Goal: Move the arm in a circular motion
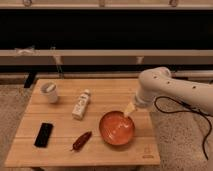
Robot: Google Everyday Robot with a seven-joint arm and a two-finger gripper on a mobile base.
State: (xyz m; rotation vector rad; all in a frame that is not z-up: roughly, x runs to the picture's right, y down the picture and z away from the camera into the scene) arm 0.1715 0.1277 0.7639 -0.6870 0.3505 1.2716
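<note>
Here, a big wooden table (pixel 62 112) fills the middle. The white arm (pixel 172 89) comes in from the right side, where it is cut off. It bends, then points down and left. Over the orange bowl (pixel 116 131) hangs its small cream gripper (pixel 130 109). Open or shut, I cannot tell.

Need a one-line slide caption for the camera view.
White tubular robot arm enters from image right, cream-yellow gripper at the round orange bowl on a wooden table.
</note>
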